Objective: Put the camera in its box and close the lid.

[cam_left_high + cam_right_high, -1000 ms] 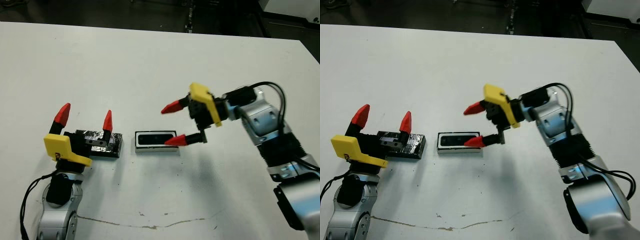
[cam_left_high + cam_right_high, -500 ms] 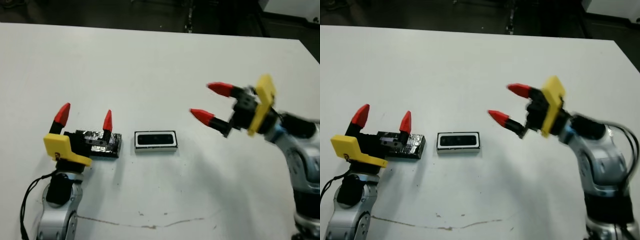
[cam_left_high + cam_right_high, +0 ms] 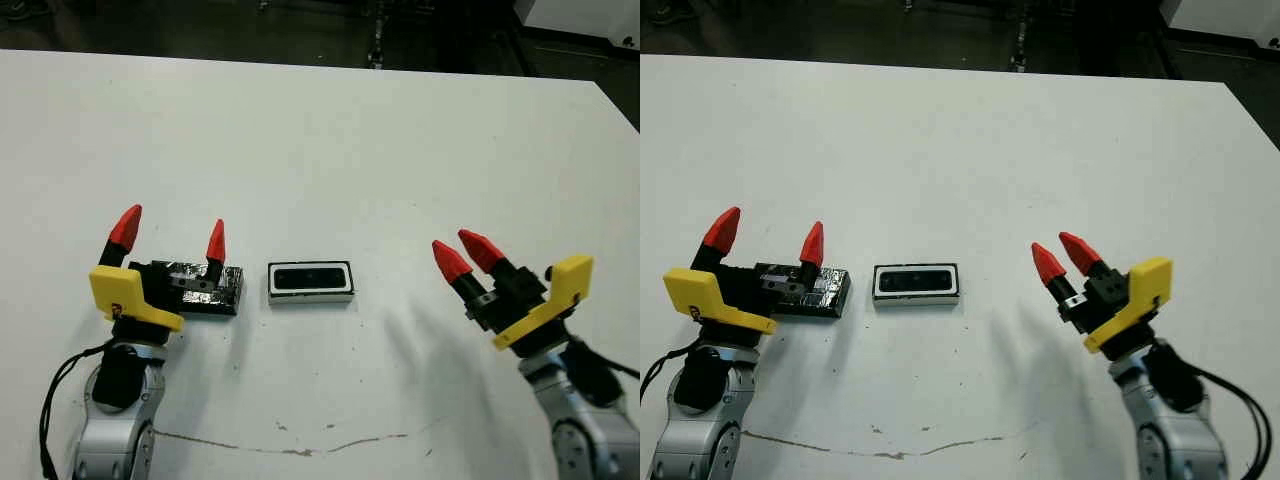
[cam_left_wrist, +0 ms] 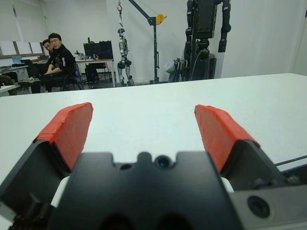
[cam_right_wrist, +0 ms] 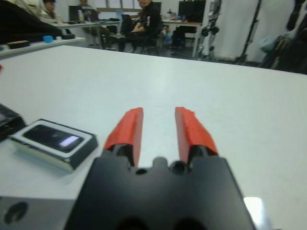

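The camera [image 3: 311, 279] lies flat inside the box [image 3: 311, 295], its dark face up and a bluish patch showing on it in the right wrist view, with the tray's white walls framing it on all sides. The box sits on the white table [image 3: 320, 130] toward the near edge, roughly midway between the two arms. Just to its left, with a narrow strip of bare table between them, lies the lid [image 3: 205, 288], a black glossy block with a wrinkled sheen, not on the box. The left gripper [image 3: 170, 235] stands over the near-left part of the lid, its two red-tipped fingers [image 3: 215, 241] spread wide and pointing away from the robot, holding nothing; it does not touch the lid. The right gripper [image 3: 466, 253] hangs well to the right of the box, nearer the robot, its red fingers drawn close with only a slim gap between them, empty, and angled up and leftward. A thin cracked line [image 3: 290, 450] runs across the table near the front edge. In the wrist views, people sit at desks beyond the table's far side.
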